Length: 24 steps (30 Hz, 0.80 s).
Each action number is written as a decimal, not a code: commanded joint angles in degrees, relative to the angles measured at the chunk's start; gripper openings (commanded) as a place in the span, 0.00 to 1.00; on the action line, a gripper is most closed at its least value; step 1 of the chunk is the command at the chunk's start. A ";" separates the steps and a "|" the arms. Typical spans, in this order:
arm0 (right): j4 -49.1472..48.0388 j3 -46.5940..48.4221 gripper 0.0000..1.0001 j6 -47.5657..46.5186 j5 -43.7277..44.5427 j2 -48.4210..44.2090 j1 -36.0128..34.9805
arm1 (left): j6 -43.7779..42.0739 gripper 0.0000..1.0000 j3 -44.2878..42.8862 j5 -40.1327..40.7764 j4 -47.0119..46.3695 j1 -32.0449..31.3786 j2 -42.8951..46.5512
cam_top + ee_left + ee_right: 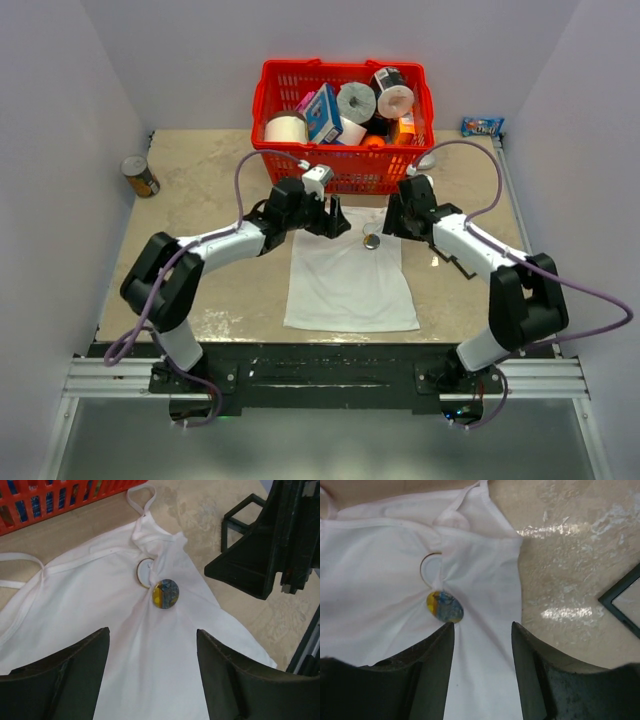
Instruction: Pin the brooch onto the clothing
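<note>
A red plastic lattice basket (345, 178) stands at the upper middle of the top view, against the far edge of the beige table (210, 290). It is crowded: a white paper roll (286, 128) at its left end, a blue box (322, 113) leaning beside that, a grey-faced roll (356, 102) in the middle, another pale roll (395, 100) at the right, and a small orange item (405, 128) below it. A tin can (140, 176) stands at the left table edge; I cannot tell what it holds. A blue packet (482, 126) lies at the upper right.

The thin white shirt (352, 275) lies flat in the centre, its long axis running top to bottom of the frame, neck end toward the basket. The small oval brooch (165, 593) sits on its upper part, with the cloth puckered around it. In the left wrist view, its yellow-gold side faces left and its grey-blue side right. A thin gold-rimmed ring (145, 573) touches its upper left, so the pair runs from upper left to lower right.

The left gripper (150, 672) hovers over the shirt to the upper left of the brooch in the top view, jaws apart and holding nothing. The right gripper (482, 670) is likewise spread, with only cloth beneath the gap and the brooch just above its left fingertip.
</note>
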<state>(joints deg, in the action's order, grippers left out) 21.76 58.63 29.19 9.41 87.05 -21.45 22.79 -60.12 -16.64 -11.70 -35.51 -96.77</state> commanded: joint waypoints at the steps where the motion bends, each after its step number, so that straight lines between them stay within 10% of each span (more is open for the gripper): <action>1: -5.06 4.21 0.52 -4.66 1.75 3.91 2.03 | -2.48 0.71 -4.48 -0.49 -5.17 1.75 -6.57; 10: -10.50 5.88 0.49 -7.48 -4.22 14.72 6.33 | 0.41 0.65 -1.94 -2.43 -8.59 6.32 -14.58; 19: -6.30 3.95 0.07 -5.90 1.74 14.91 7.56 | 4.02 0.64 5.01 -1.55 -12.99 9.75 -14.94; 24: -4.09 0.80 0.00 -4.50 5.36 12.01 9.23 | 6.30 0.62 6.59 1.25 -12.38 10.37 -15.11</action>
<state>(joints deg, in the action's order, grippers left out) 15.40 61.87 23.31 10.09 103.07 -14.00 27.07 -55.70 -19.14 -24.64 -26.11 -111.74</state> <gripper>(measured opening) 0.010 0.626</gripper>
